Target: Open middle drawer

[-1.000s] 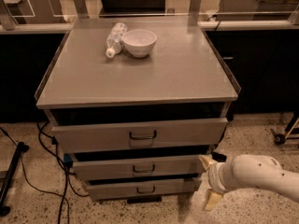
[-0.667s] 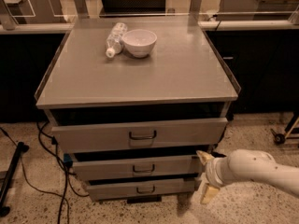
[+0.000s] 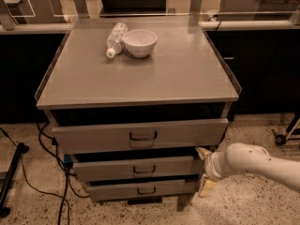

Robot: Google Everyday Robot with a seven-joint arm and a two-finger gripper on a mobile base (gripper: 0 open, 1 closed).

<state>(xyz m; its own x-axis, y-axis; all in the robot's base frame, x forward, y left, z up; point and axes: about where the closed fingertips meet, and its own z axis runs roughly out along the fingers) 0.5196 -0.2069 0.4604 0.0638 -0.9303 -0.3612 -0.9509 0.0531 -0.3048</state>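
Note:
The middle drawer (image 3: 136, 168) is a long, low grey front with a small dark loop handle (image 3: 144, 169) at its centre, between the taller top drawer (image 3: 140, 136) and the smallest bottom drawer (image 3: 143, 190). All three fronts stand a little out from the cabinet. My gripper (image 3: 204, 172) comes in from the right on a white arm and sits at the right end of the middle drawer. One pale finger (image 3: 203, 152) points up by the drawer's upper corner and the other (image 3: 206, 187) points down beside the bottom drawer. The fingers are spread apart and hold nothing.
A white bowl (image 3: 139, 42) and a plastic bottle (image 3: 115, 39) lying on its side rest on the grey cabinet top (image 3: 140, 74). Black cables (image 3: 47, 172) and a stand leg (image 3: 9, 182) lie on the floor at left. A wheeled base (image 3: 286, 135) stands at right.
My gripper and arm have moved slightly left, still at the right end of the middle drawer. The drawers have not visibly moved.

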